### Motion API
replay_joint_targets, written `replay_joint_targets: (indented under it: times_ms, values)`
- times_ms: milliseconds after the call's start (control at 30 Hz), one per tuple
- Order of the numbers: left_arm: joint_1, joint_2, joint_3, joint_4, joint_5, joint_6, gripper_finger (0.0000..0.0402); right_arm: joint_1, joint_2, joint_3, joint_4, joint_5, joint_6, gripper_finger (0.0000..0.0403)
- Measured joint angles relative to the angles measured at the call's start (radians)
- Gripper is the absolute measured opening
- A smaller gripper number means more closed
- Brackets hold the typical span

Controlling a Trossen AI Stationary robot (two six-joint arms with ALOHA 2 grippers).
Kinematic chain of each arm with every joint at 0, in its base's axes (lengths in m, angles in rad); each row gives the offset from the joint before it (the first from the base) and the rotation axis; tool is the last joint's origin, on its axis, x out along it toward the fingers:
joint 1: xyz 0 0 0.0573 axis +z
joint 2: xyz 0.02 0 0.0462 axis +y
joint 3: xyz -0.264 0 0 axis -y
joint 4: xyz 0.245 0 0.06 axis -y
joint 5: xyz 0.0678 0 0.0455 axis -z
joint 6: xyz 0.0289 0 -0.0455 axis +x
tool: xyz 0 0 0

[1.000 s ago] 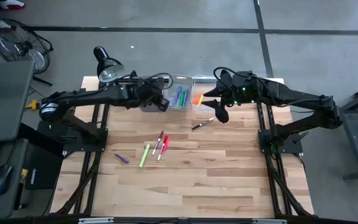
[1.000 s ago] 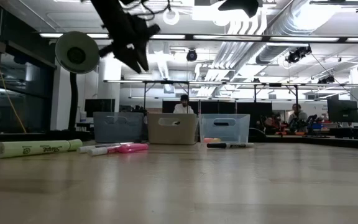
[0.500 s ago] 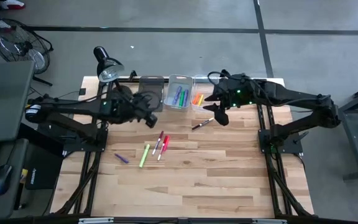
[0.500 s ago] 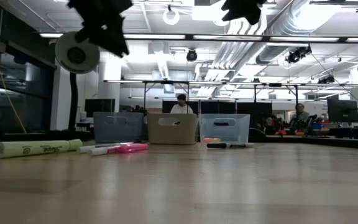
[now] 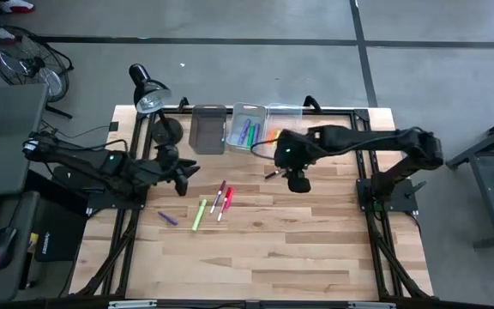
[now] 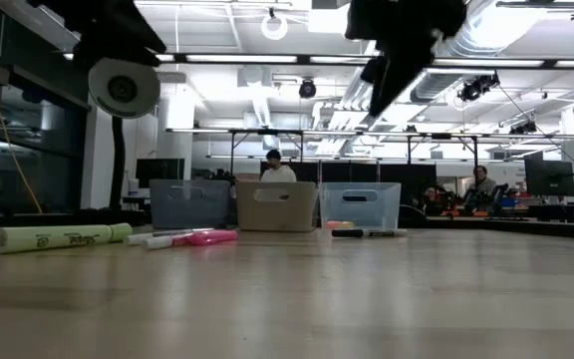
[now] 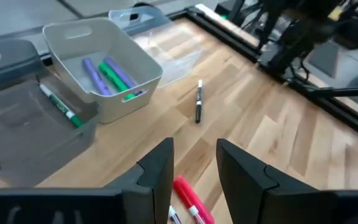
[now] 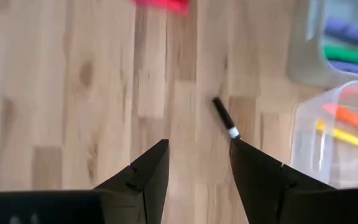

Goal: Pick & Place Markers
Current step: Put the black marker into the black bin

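Several markers lie flat on the wooden table: a black-and-white one [image 5: 272, 173] [image 8: 224, 118], a red one [image 5: 227, 203], a lime one [image 5: 199, 214] and a purple one [image 5: 168, 218]. More markers lie inside the bins at the far edge: purple and green in the middle bin [image 7: 101, 68], orange and yellow in the right bin [image 8: 347, 127]. My right gripper [image 5: 297, 182] [image 8: 197, 171] is open and hovers just right of the black-and-white marker. My left gripper [image 5: 183, 172] [image 7: 194, 165] is open, above the table left of the red marker [image 7: 188, 199].
Three small bins stand in a row at the far edge: grey [image 5: 207, 129], clear middle [image 5: 247, 129] and clear right [image 5: 283, 129]. A desk lamp [image 5: 148, 90] stands at the far left corner. Bare wood lies toward the near edge. People sit in the room beyond.
My left gripper has drawn back from above the bins, toward the table's left and near edges. My right gripper has moved toward the near edge and come lower, ending beside the black-and-white marker. No marker has moved.
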Motion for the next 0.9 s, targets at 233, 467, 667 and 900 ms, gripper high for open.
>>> replay_joint_targets:
  times_ms: [233,467,667,900]
  values:
    - [-0.1,-0.094,-0.057,0.02,-0.06,0.023,0.012,0.003,0.131,0.0,0.009,0.055,-0.22,0.0157]
    - [-0.18,-0.142,-0.098,0.044,-0.107,0.015,0.012,-0.012,0.265,0.0,0.019,0.054,-0.311,0.0158]
    - [-0.2,-0.14,-0.105,0.057,-0.112,0.017,0.012,-0.019,0.339,0.0,0.076,0.092,-0.354,0.0159]
    - [-0.198,-0.14,-0.106,0.054,-0.114,0.017,0.012,-0.045,0.39,0.0,0.106,0.147,-0.38,0.0158]
